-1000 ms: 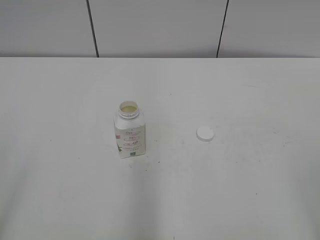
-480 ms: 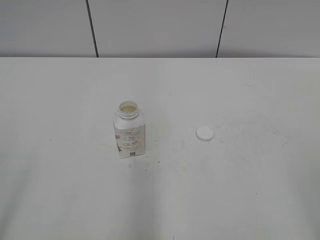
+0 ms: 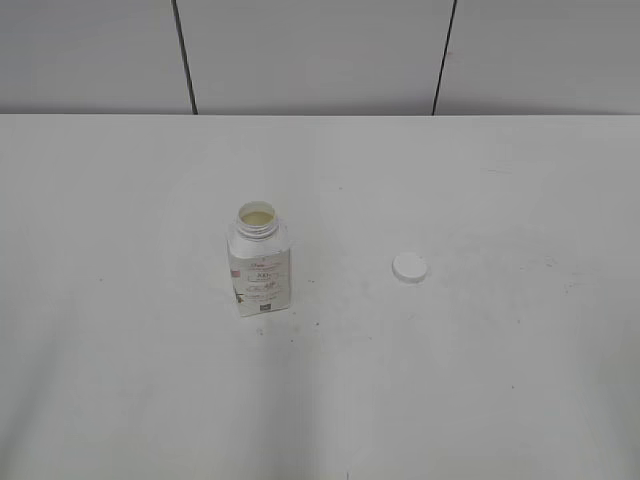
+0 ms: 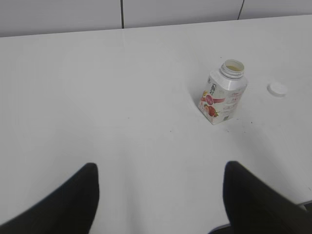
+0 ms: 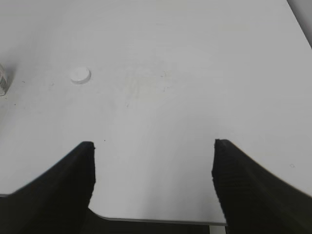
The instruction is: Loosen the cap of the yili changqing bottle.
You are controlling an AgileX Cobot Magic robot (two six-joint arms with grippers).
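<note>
White table (image 3: pixel 480 400) — uncapped bottle (image 3: pixel 259 270), cap (image 3: pixel 409 267) apart

A white tabletop (image 3: pixel 480 380) is filling most of the view, showing faint dark specks and scuffs. Behind it, a pale grey panelled wall (image 3: pixel 310 55) is standing, with two dark vertical seams running down it.

Exterior: I look down slantwise, wall at 12 o'clock.
Wrists: mine sit far back, both sharing the cap (image 4: pixel 277 88) (image 5: pixel 80 74).
</note>
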